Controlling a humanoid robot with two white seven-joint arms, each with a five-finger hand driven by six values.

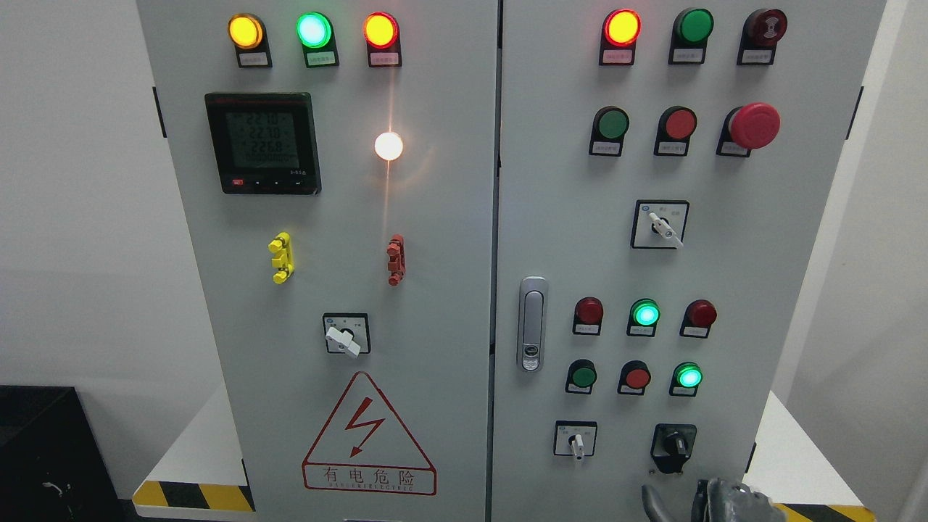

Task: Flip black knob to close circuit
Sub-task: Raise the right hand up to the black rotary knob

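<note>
Head view, facing a grey two-door electrical cabinet that stands on a white platform with yellow-black hazard striping along its front edge.

Black knob: rotary selector in the bottom right corner of the right door, on a black square plate. Its pointer appears to point roughly up; exact position hard to read. Just left of it, along the same bottom row, sits a small white-handled switch.

Right hand: only the fingertips show, at the bottom edge of the picture just below the black knob. Grey fingers point upward, apart from the knob, holding nothing. How far they are open I cannot tell from the small part visible. Left hand: not in view.

Right door, other items: red emergency-stop mushroom button near the top right corner; a white-lever selector mid-door; two lit green indicator lamps in the lower button rows; a lit red-ringed lamp at top left of this door. Metal door latch at the left edge of the right door.

Left door: digital meter near the top left with lit display; three lit lamps across the top; bright white lamp right of the meter; red-outlined lightning warning triangle near the bottom edge.
</note>
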